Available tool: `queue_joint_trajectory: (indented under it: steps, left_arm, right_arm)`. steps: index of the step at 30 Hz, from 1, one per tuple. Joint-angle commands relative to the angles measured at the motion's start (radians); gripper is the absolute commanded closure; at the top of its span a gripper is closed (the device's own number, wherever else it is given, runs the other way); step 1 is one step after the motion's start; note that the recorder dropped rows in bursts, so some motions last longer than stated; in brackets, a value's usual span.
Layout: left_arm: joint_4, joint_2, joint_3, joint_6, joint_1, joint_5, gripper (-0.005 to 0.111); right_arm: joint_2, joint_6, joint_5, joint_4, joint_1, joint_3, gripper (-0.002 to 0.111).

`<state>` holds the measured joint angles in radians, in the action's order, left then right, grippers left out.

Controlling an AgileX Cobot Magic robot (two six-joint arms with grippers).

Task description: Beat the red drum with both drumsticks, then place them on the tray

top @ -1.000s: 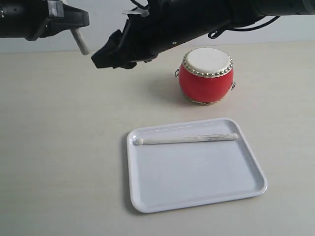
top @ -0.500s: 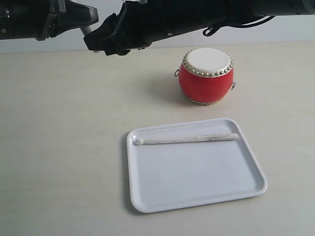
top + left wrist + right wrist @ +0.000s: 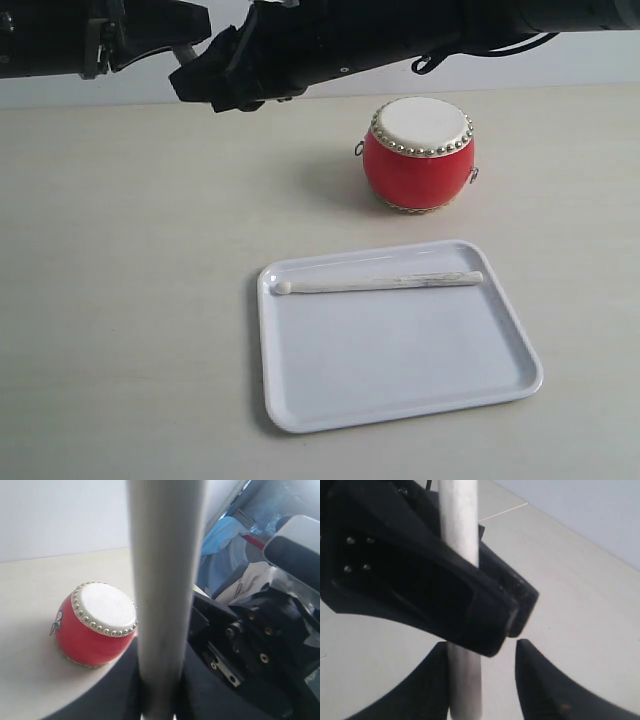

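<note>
The red drum (image 3: 418, 152) stands on the table at the back right, also seen in the left wrist view (image 3: 95, 625). One drumstick (image 3: 378, 282) lies along the far side of the white tray (image 3: 400, 395). My left gripper (image 3: 192, 28) (image 3: 157, 711) is shut on the other drumstick (image 3: 165, 580), high on the left. My right gripper (image 3: 196, 86) (image 3: 482, 645) reaches across to it. Its jaws are apart around that stick's lower end (image 3: 465, 690), just below the left gripper's fingers (image 3: 420, 580). The stick lies against one right finger, with a gap to the other.
The right arm (image 3: 400, 30) stretches across the scene above the table, on the near side of the drum. Both grippers hang well above the pale tabletop (image 3: 120, 300).
The right gripper has risen and moved left until it meets the left gripper's stick. The left gripper has shifted slightly right. The right jaws have narrowed a little.
</note>
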<state>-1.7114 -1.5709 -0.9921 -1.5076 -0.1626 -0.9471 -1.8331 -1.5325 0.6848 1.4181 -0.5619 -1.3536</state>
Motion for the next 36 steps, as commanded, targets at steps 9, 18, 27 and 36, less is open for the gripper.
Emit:
queue_joint_trajectory:
  steps: [9,18,27,36]
  left_arm:
    - [-0.016,-0.001,0.003,-0.009,0.002,-0.015,0.107]
    - [-0.02,-0.001,0.003,-0.009,0.002,0.003,0.071]
    - [0.025,-0.001,0.003,-0.009,0.026,0.091,0.024]
    - [0.08,0.001,0.003,0.037,0.2,0.095,0.025]
  right_arm:
    - [0.003,-0.009,0.021,0.015,0.004,0.004,0.108]
    - [0.003,-0.007,0.019,0.024,0.004,0.004,0.108]
    - [0.008,0.07,-0.081,0.003,0.011,0.004,0.108]
    - [0.01,0.601,0.049,-0.771,0.127,-0.123,0.108]
